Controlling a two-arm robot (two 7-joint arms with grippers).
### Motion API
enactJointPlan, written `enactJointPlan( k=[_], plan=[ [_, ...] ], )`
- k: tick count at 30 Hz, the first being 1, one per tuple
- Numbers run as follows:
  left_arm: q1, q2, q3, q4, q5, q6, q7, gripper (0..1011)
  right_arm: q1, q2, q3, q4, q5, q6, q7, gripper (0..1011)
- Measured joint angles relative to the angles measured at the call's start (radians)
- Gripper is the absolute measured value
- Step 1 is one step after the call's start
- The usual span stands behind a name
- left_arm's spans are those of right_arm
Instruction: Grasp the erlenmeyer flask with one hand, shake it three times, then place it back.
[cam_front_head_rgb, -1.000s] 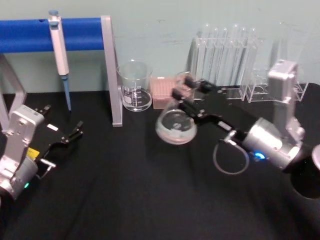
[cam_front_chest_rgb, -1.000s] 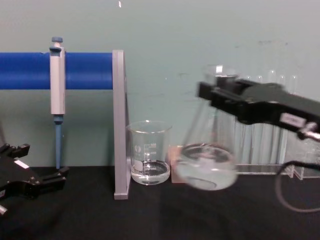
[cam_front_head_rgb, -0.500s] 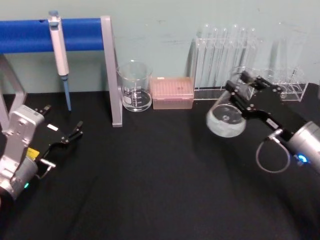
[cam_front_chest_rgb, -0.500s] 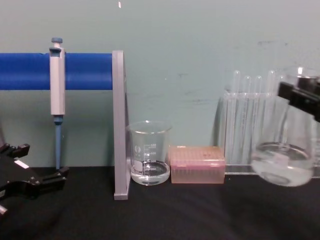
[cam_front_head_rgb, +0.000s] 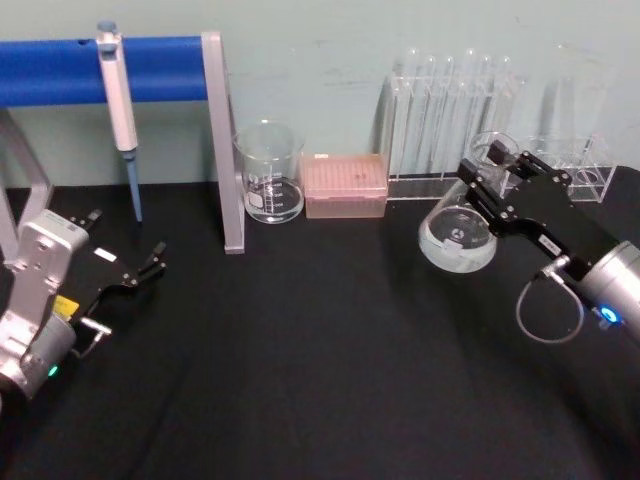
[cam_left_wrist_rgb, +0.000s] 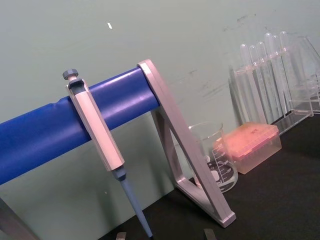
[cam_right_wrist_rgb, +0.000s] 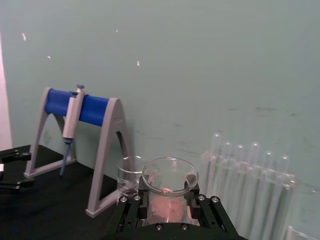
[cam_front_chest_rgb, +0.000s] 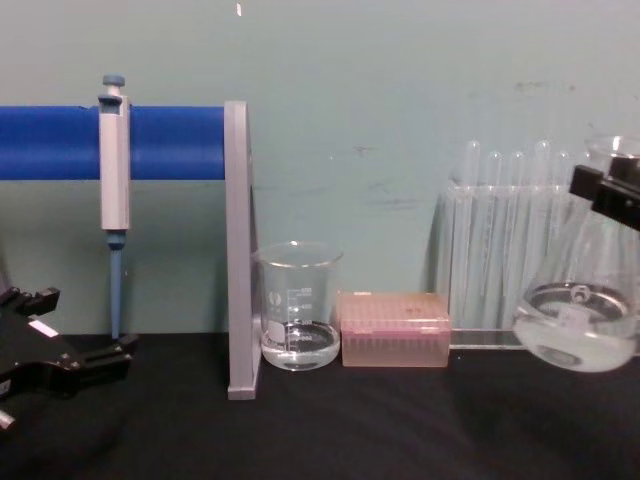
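Flask (cam_front_head_rgb: 458, 238) is in the right gripper (cam_front_head_rgb: 488, 182), over the right side of the table (cam_front_head_rgb: 300, 390). It is in front of the tubes (cam_front_head_rgb: 450, 105) and to the right of the tip box (cam_front_head_rgb: 345, 186). Jaws pinch the neck just under the flared rim, one on each side. The right wrist view looks down past the clamped jaws at the open mouth.

The flask is tilted. In the head view its base swings toward the robot's left and the neck leans back into the gripper. From the chest view the base looks lifted off the table, though I can't be sure of the gap from that angle. Clear liquid sits in the wide bottom. A small white label shows low on the side, facing the chest camera.

The right arm comes in from the right edge, with a grey cable looping under the silver wrist.

Other side: left gripper (cam_front_head_rgb: 120, 243) sits low at the left edge of the table, fingers spread, holding nothing, well apart from the flask.

Back row: beaker (cam_front_head_rgb: 269, 185) stands upright just beside the tip box with a little liquid in it, right next to the stand (cam_front_head_rgb: 222, 140). A pipette (cam_front_head_rgb: 118, 105) hangs on the stand's blue bar, tip down.
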Motion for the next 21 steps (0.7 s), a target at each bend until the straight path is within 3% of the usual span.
enactJointPlan(
  k=[10,21],
  plan=[
    [0.0,0.0,0.0,0.0,0.0,0.0,0.0,1001,0.054,-0.029,-0.048,0.044,0.002,0.003,0.067,456],
    [0.0,0.0,0.0,0.0,0.0,0.0,0.0,1001,0.132,-0.068,-0.152,0.095,0.02,0.01,0.153,453]
  ],
)
